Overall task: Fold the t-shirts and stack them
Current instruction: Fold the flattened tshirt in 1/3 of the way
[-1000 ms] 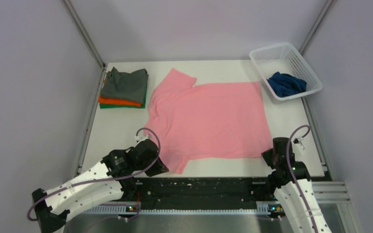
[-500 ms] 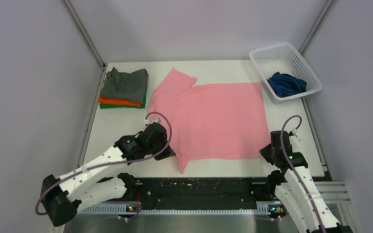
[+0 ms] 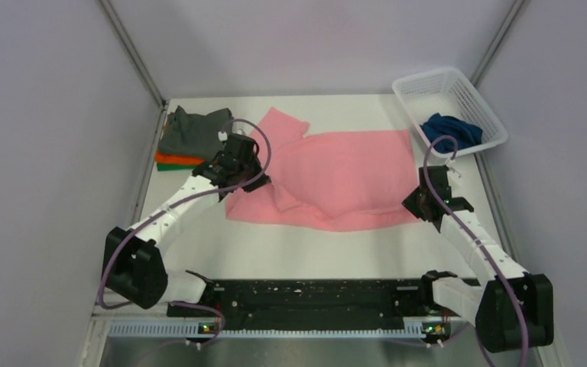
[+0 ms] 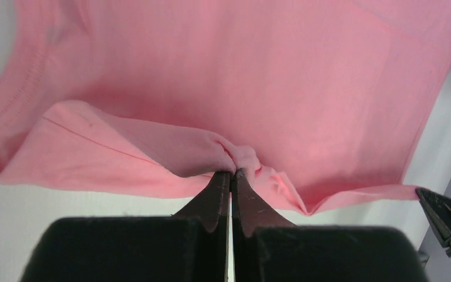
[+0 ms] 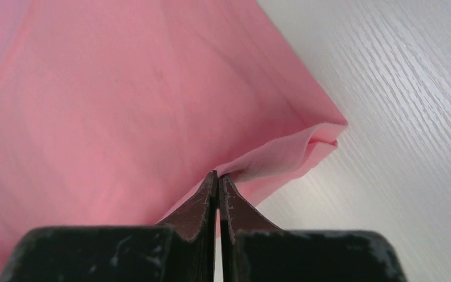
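Pink t-shirt point(image 3: 351, 157): on counter point(image 3: 313, 252), centre towards 12 o'clock. Far part lies flat. Near edge is lifted off the surface & doubled back over the rest, rumpled. One sleeve points to 11 o'clock.
Left jaws: shut tight on a bunched pleat of pink cloth at the shirt's 9 o'clock side. Wrist cam shows fabric puckered right at the tips, w/ a loose flap hanging to either side.
Left arm point(image 3: 172, 210): stretched from the 7 o'clock base out to approx 10 o'clock, wrist over the shirt's edge.
Right jaws: closed on the folded hem corner at the shirt's 4 o'clock side. Two layers of pink are pinched; bare counter is just beside the corner.
Right arm point(image 3: 474, 245): bent, from the 5 o'clock base up to approx 3 o'clock.
Folded stack: at 10 o'clock, dark grey t-shirt point(image 3: 191, 131) on top, orange t-shirt point(image 3: 172, 159) under it, green t-shirt point(image 3: 164, 167) at the bottom. Just beside the left jaws; can't tell if it touches the pink.
Basket point(image 3: 458, 86): white lattice, at 2 o'clock, set at an angle.
Navy t-shirt point(image 3: 449, 131): crumpled inside the basket, at its near end.
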Controlling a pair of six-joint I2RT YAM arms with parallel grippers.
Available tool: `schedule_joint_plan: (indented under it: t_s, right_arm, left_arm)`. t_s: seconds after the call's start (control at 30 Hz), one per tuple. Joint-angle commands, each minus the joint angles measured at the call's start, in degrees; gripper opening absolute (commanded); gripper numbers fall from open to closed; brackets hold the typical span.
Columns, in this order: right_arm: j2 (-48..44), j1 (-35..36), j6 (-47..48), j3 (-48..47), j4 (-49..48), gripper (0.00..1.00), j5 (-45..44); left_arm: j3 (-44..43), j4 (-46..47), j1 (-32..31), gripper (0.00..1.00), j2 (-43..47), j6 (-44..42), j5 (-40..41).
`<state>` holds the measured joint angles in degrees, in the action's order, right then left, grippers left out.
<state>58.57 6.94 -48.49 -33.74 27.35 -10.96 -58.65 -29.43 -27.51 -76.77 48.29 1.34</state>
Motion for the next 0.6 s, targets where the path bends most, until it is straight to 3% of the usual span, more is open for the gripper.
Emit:
schedule_joint_plan:
  t_s: [0.0, 0.57]
  right_arm:
    - [5.08, -1.02, 3.48, -5.48, -6.08, 0.00, -1.83]
    - [18.44, -3.75, 5.99, -10.34, -15.27, 0.03, -1.54]
  left_arm:
    - [-6.84, 1.07, 3.35, 0.00, -2.75, -3.14, 4.02]
    - [-21.29, -1.65, 8.35, 0.00, -21.66, -8.10, 3.60]
